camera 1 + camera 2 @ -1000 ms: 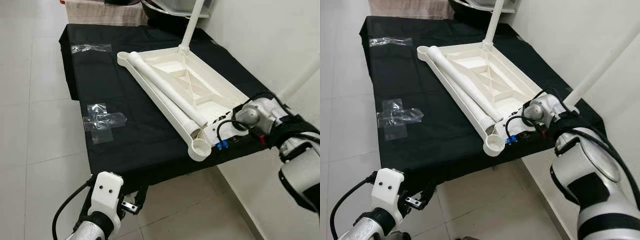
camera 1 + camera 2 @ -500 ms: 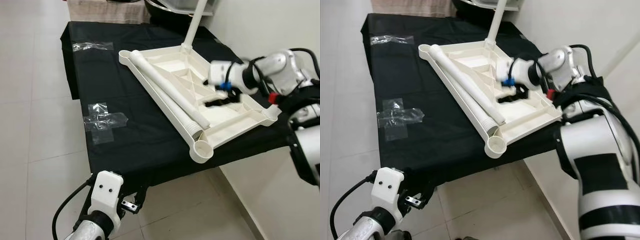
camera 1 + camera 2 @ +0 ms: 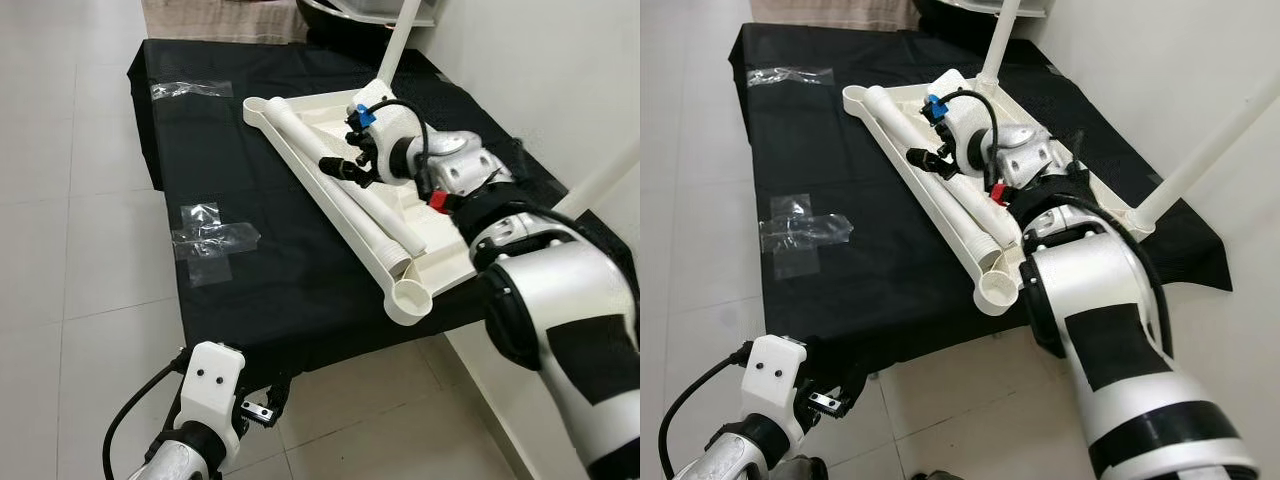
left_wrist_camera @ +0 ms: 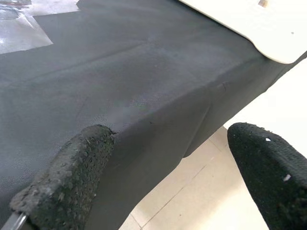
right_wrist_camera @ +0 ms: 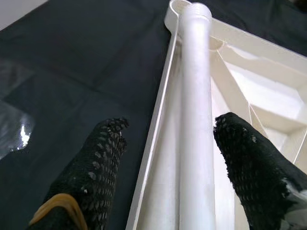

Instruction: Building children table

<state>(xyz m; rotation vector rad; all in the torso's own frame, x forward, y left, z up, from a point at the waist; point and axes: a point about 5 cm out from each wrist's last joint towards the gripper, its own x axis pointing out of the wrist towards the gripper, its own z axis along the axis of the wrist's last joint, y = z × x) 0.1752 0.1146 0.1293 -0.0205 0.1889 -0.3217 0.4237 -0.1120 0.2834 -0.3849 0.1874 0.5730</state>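
Right wrist view: right gripper (image 5: 165, 158) gapes astride loose leg (image 5: 195, 110); clear tape lies aside.

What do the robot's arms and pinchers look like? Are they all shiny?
The arms are silvery-white with black bands and black cables looped along them. The right gripper has two black, bumpy fingers, one wearing a yellow band. Its wrist shows small blue and red parts. The left gripper has the same black bumpy fingers behind a boxy white wrist block.

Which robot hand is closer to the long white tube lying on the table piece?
Right. The right gripper is open, its fingers on either side of the white tube. The left gripper hangs low by the near edge of the black cloth, away from the tube.
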